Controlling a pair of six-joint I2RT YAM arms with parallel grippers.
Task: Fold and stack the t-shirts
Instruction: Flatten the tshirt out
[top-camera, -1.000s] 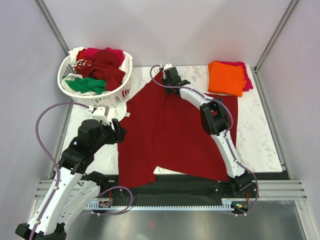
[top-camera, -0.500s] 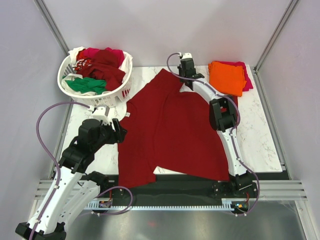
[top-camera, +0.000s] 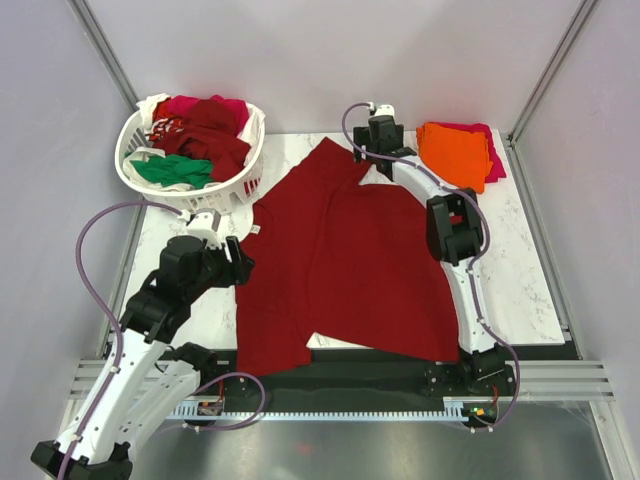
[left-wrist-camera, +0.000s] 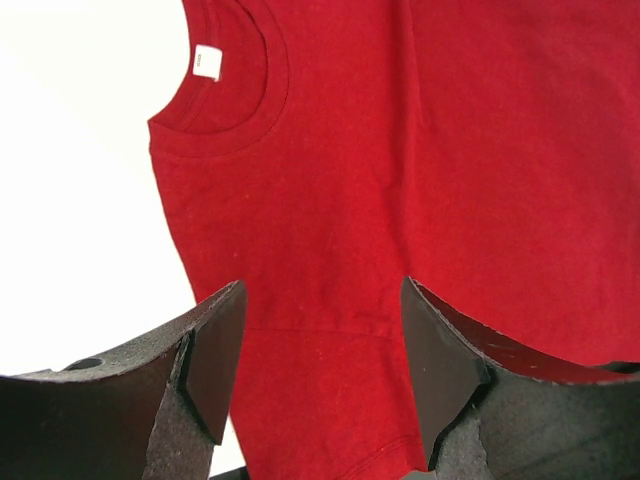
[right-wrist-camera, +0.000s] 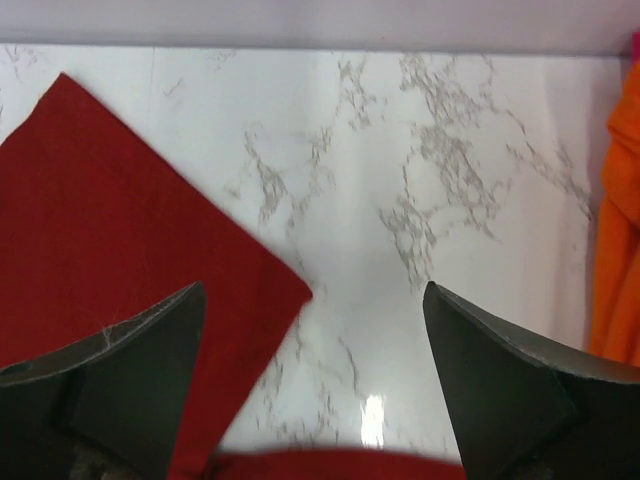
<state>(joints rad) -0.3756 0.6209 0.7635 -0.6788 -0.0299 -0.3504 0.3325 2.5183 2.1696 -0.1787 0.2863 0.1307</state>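
- dark red t-shirt (top-camera: 340, 260) lies spread flat on the marble table (top-camera: 520, 270), mid-table; collar to the left, so its long axis seems to run left-right
- right gripper (right-wrist-camera: 315, 300) is at the far edge of the table; jaws wide apart, nothing between them; bare marble below
- key relation: the shirt's far corner lies just left of and slightly nearer than the right fingers (right-wrist-camera: 120, 370); the right arm is the nearer one to that corner, so any far-side fold is likely its job
- left gripper (left-wrist-camera: 320, 300) hovers over the shirt's left side, just near of the collar; fingers apart, not pinching cloth; it is the nearer arm for collar and near-left sleeve
- folded orange t-shirt (top-camera: 452, 155) sits at the far right, on top of a magenta t-shirt (top-camera: 494, 160); right beside the red one
- hidden: the shirt's right edge runs under the right arm; cannot tell whether the far corner is sleeve or hem
- near-left part seems to hang over the table's near edge
- basket (top-camera: 190, 195) at far left holds tangled shirts; count unclear
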